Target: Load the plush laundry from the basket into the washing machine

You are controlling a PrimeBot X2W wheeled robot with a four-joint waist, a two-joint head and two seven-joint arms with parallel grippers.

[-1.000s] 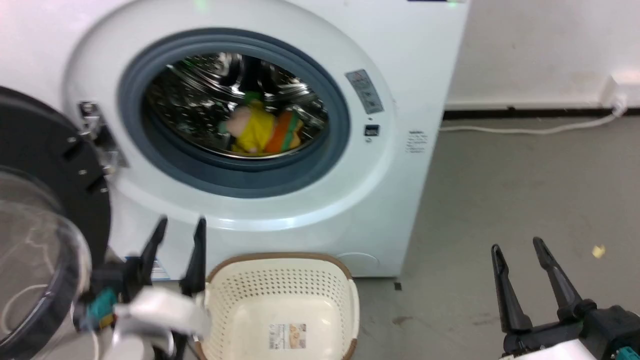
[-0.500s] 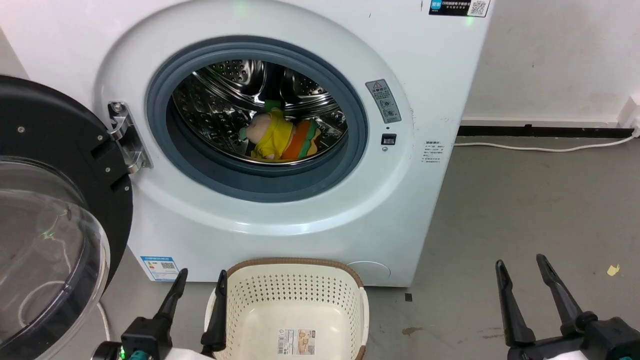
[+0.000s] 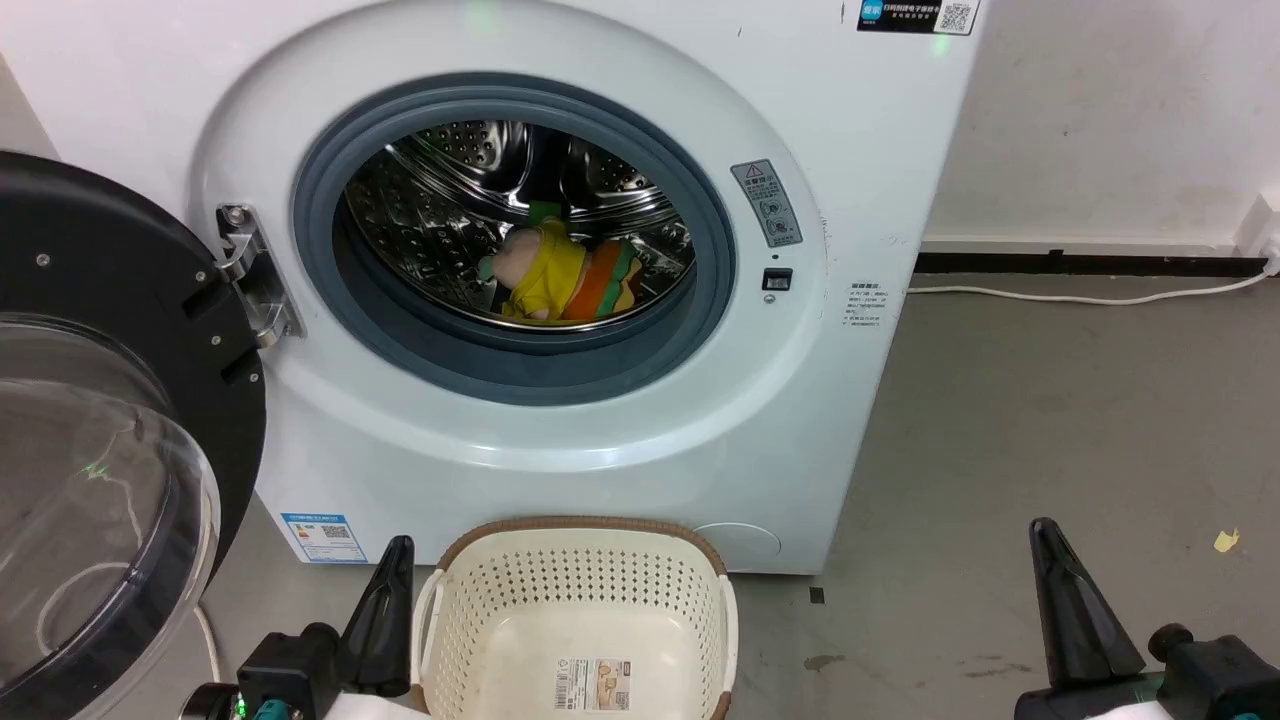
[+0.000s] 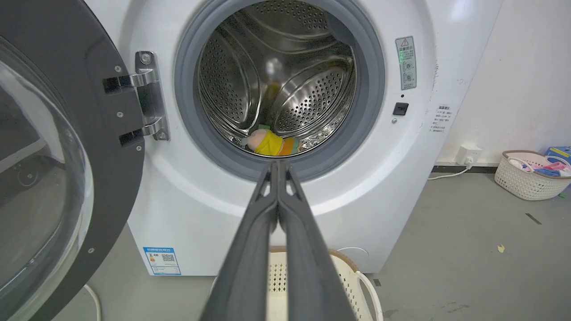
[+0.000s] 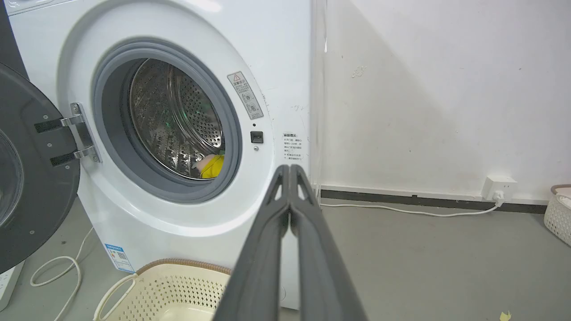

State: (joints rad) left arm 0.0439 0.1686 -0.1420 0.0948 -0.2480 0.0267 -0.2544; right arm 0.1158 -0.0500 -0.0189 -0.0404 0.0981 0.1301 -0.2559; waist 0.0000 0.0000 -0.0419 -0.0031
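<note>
The plush laundry (image 3: 560, 280) lies inside the steel drum of the washing machine (image 3: 860, 150), its peach head to the left; it also shows in the left wrist view (image 4: 270, 142) and as a yellow patch in the right wrist view (image 5: 210, 166). The door (image 3: 90, 400) hangs open at the left. The cream basket (image 3: 700, 600) stands on the floor in front of the machine, holding nothing but its label sticker. My left gripper (image 3: 392, 570) is shut beside the basket's left rim, holding nothing. My right gripper (image 3: 1052, 560) is shut over the floor at the lower right.
A white cable (image 3: 1080, 296) runs along the grey floor to a wall socket (image 5: 498, 187). Another cable (image 5: 53, 272) loops on the floor under the open door. A second basket with clothes (image 4: 531, 174) stands far right by the wall.
Both grippers have shut since half a second ago. Earlier the head camera shifted and the left gripper sank lower in the view. The plush has stayed in the drum.
</note>
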